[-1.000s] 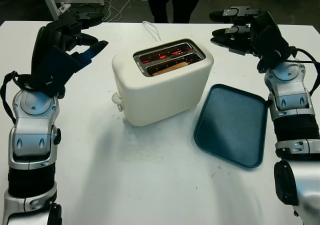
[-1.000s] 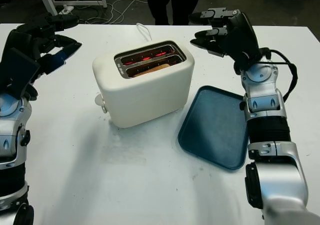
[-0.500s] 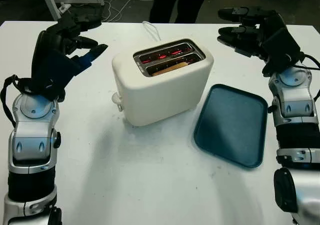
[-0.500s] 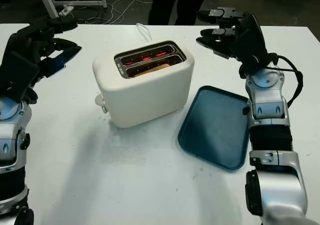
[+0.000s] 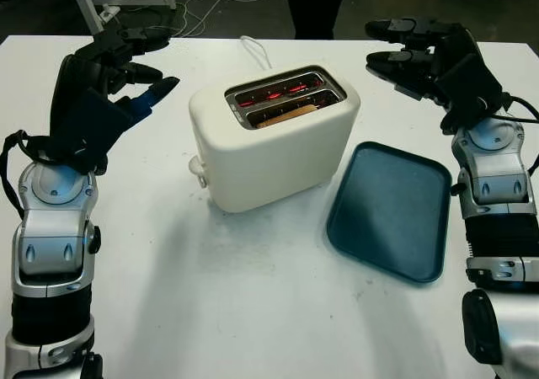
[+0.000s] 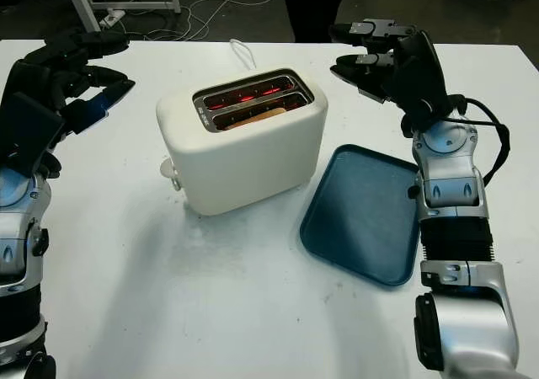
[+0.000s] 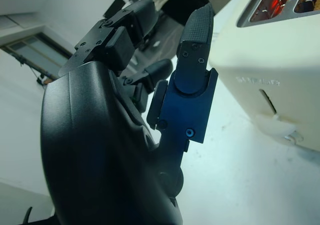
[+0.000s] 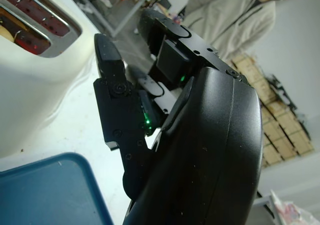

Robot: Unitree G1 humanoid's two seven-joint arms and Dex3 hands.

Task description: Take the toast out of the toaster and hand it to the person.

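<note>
Presently listed: white desk [image 5: 253,312]; cream toaster [image 5: 274,143] standing between the two sets of fingers, slots glowing red; blue tray [image 5: 392,210] just beside the toaster, below the right fingers; toast [image 5: 290,114] sunk in the toaster's nearer slot; left hand [image 5: 105,67] open, holding nothing; right hand [image 5: 421,50] open, holding nothing; person [image 5: 316,0] beyond the fingers, behind the desk.

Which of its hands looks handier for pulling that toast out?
Probably the right hand: it hovers open, nearer the toaster, beside the slot end where the toast shows. The left hand hovers open farther off.
</note>
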